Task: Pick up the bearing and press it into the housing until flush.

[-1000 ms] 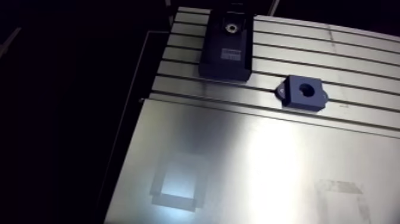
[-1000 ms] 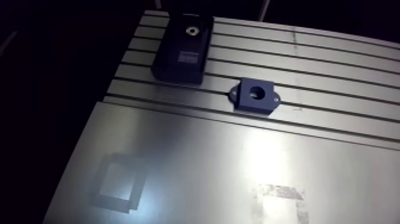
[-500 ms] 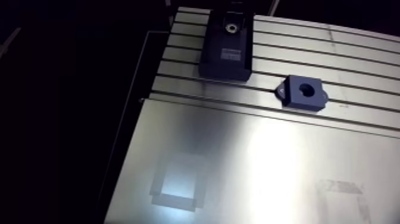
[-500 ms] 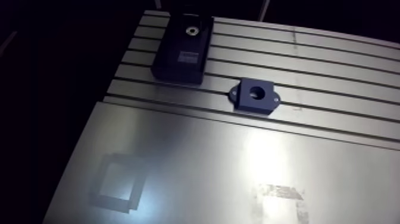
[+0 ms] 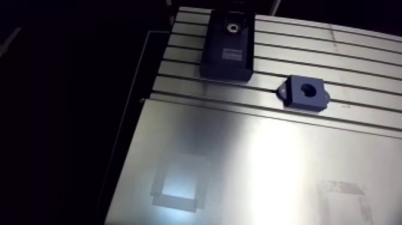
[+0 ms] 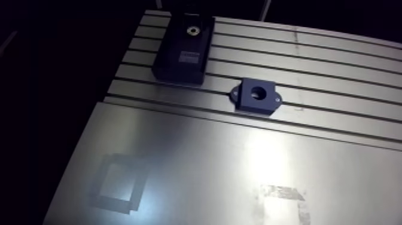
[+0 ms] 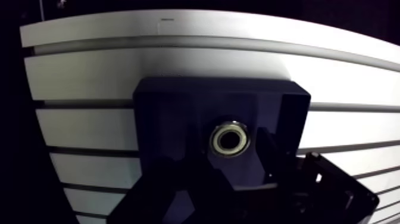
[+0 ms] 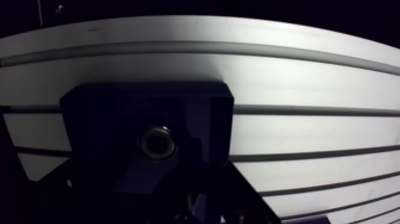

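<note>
Sitting in a round seat at the far end of a dark holder (image 5: 226,57), the bearing (image 7: 230,138) is a small metal ring, flat, with its bore facing up. It is not lifted, so the pick is not yet done.

The gripper (image 7: 229,173) is low over that end of the holder. In the wrist view its two fingers look spread, one on each side of the bearing, with nothing clamped. Both fingers and holder are dark, so I can't tell whether either finger touches the ring.

The housing (image 5: 306,91), a dark block with an empty round bore and small side ears, sits on the slotted desk (image 5: 359,66) off to the side of the holder, well apart from it.

Risks from here, as I judge them:
- The holder's raised walls sit close beside the ring, so a finger could land on a wall instead of the ring and the close would miss or jam.
- An off-centre close gives contact on one side first, and the ring tips in its seat or pops out.
- The ring is thin and smooth, so grip area is small and it could slip or rotate on the way over.
- If it reaches the bore tilted it will cock and bind, not seat flush.
- I can't see any fixing on the housing, so if it is loose, press force slides or tips it.
</note>
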`<state>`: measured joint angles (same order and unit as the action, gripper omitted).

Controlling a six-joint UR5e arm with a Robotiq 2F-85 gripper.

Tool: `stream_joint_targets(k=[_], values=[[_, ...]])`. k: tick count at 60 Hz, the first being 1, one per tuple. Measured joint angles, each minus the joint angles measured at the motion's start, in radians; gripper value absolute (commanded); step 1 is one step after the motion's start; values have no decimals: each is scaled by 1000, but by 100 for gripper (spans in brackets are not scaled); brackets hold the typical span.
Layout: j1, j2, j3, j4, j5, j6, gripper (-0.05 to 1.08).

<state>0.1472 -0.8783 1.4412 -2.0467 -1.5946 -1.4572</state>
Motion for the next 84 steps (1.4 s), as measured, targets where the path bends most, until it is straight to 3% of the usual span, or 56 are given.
stream_joint_targets(k=[84], values=[[-1, 7, 1, 0, 0, -1, 53]])
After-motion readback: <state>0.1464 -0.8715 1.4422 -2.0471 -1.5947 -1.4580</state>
